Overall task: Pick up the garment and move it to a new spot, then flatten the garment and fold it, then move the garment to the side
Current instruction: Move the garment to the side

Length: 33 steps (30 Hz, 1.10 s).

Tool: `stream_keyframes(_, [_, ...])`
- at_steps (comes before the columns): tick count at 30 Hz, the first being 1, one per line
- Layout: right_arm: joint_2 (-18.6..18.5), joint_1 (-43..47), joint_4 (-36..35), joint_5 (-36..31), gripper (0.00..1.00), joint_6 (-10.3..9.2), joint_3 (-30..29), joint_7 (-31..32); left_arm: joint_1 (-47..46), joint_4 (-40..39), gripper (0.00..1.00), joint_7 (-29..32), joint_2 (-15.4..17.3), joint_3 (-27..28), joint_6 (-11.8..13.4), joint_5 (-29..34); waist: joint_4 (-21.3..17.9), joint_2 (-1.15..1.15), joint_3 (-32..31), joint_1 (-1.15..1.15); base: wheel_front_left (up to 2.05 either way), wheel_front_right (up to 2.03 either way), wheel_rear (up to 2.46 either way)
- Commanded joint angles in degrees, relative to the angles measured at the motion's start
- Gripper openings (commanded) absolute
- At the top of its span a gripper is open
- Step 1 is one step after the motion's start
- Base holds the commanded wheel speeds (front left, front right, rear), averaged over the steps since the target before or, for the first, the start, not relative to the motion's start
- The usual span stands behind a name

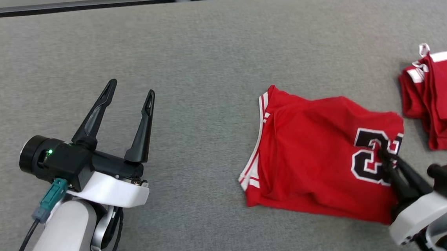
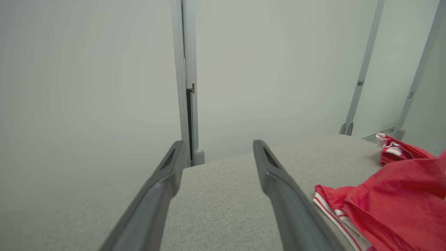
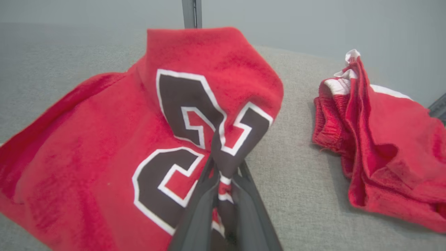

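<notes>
The garment [image 1: 315, 163] is a red jersey with white trim and black numbers, folded into a rough square right of centre on the grey table [image 1: 196, 60]. My right gripper [image 1: 384, 155] is shut on the jersey's right side, pinching cloth at the numbers. In the right wrist view the fabric of the jersey [image 3: 87, 150] bunches up between the fingers of that gripper [image 3: 220, 170]. My left gripper [image 1: 129, 88] hovers open over bare table at the lower left, well apart from the jersey. The left wrist view shows its fingers [image 2: 275, 181] spread, with the jersey's edge [image 2: 390, 195] at the right.
A second red garment [image 1: 443, 97] with white trim lies crumpled at the table's far right edge, also seen as a red pile [image 3: 379, 150] in the right wrist view. A pale wall with grey metal posts [image 2: 186, 80] rises behind the table.
</notes>
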Motion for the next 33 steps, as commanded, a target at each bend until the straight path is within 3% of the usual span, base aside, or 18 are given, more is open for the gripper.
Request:
stream_keyframes(1, [-2.3, -2.3, -1.6, 0.0, 0.00, -0.12, 0.1, 0.9, -1.2, -0.8, 1.00, 0.5, 0.8, 0.0, -0.2, 0.5, -2.5, 0.00, 2.3, 0.00, 0.00, 0.00, 0.00])
stream_keyframes(4, [-5.6, -4.1, -2.2, 0.4, 0.00, -0.12, 0.0, 2.2, -1.8, -1.5, 1.00, 0.9, 1.0, -0.3, -0.3, 0.7, -2.8, 0.00, 3.7, 0.00, 0.00, 0.00, 0.00])
stream_keyframes(8, [-12.8, -8.5, -2.3, 1.1, 0.00, -0.12, -1.3, 4.3, -3.9, -2.8, 1.00, 1.8, 1.5, -1.1, -0.9, 1.1, -2.4, 0.00, 7.2, 0.00, 0.00, 0.00, 0.00])
stream_keyframes(14, [-21.5, -14.3, 1.9, 3.1, 0.00, -0.12, -5.6, 5.9, -7.0, -4.2, 1.00, 2.3, 2.2, -1.9, -1.5, 2.0, -0.6, 0.00, 13.2, 0.00, 0.00, 0.00, 0.00])
stream_keyframes(19, [-24.5, -18.5, 9.0, 6.2, 0.00, -0.13, -10.7, 3.2, -9.4, -4.6, 1.00, 2.1, 2.3, -2.7, -1.9, 2.1, 1.6, 0.00, 17.7, 0.00, 0.00, 0.00, 0.00])
stream_keyframes(21, [-24.7, -19.0, 10.6, 6.5, 0.00, -0.13, -11.4, 2.5, -9.7, -4.6, 1.00, 2.0, 2.4, -2.8, -1.9, 2.2, 1.8, 0.00, 18.3, 0.00, 0.00, 0.00, 0.00])
stream_keyframes(22, [-23.8, -20.2, 14.6, 7.5, 0.00, -0.13, -13.7, 1.0, -10.3, -4.8, 1.00, 2.0, 2.4, -3.1, -2.0, 2.4, 2.3, 0.00, 19.5, 0.00, 0.00, 0.00, 0.00])
stream_keyframes(24, [-22.1, -21.1, 19.3, 7.7, 0.45, -0.12, -15.4, 0.5, -10.9, -4.7, 1.00, 1.8, 2.4, -3.4, -2.0, 2.4, 2.7, 0.00, 20.3, 0.00, 0.00, 0.00, 0.00])
stream_keyframes(25, [-21.0, -22.0, 21.4, 8.1, 1.00, -0.12, -16.4, 0.1, -11.1, -4.6, 1.00, 1.8, 2.5, -3.4, -2.0, 2.4, 2.8, 0.00, 20.6, 0.00, 0.00, 0.00, 0.00])
stream_keyframes(33, [-13.3, -24.4, 31.7, 8.2, 1.00, -0.12, -20.2, -8.3, -11.5, -3.3, 1.00, 1.8, 3.3, -3.6, -1.7, 2.5, 2.3, 0.00, 19.9, 0.00, 0.00, 0.00, 0.00])
